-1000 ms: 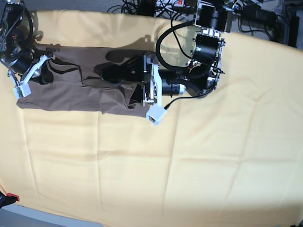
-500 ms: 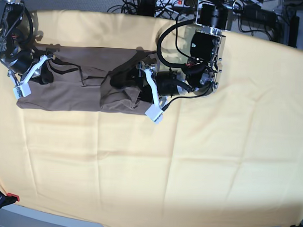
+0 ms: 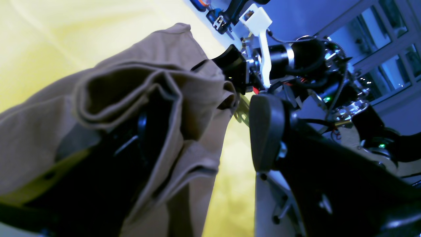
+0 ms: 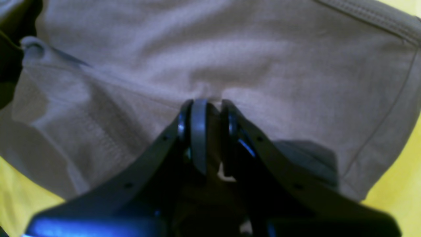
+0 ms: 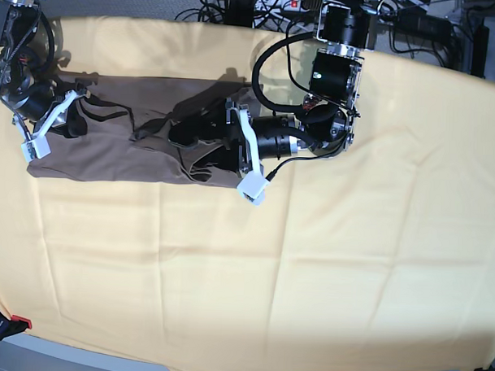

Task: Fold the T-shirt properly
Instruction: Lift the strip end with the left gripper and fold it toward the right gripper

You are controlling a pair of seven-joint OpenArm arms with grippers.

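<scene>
Progress, judged as partial: T-shirt point(image 5: 110, 160) laid out as a long, narrow band along the far left part of the yellow cloth point(image 5: 269, 276), apparently folded lengthwise already, but rumpled and bunched near its middle. Left to do, by this judgement: smoothing the bunched part and folding the band across its length into a compact shape.

Right gripper point(image 4: 205, 105) at the band's left end in the base view, jaws drawn nearly together and pinched on a ridge of the shirt's fabric. Left gripper point(image 5: 178, 137) at the bunched middle, jaws spread wide; one finger buried under a draped fold, the opposite pad point(image 3: 266, 131) bare and clear of the cloth, so nothing clamped.

Edges: hem of the band lying flat and straight on the near side; far side close to the cloth's back border, with cables point(image 5: 238, 2) just beyond.

Open room: broad bare expanse of yellow cloth toward the near side and toward the base view's right, well suited to carrying one end over; little spare room at the far left, close beside the right arm.
</scene>
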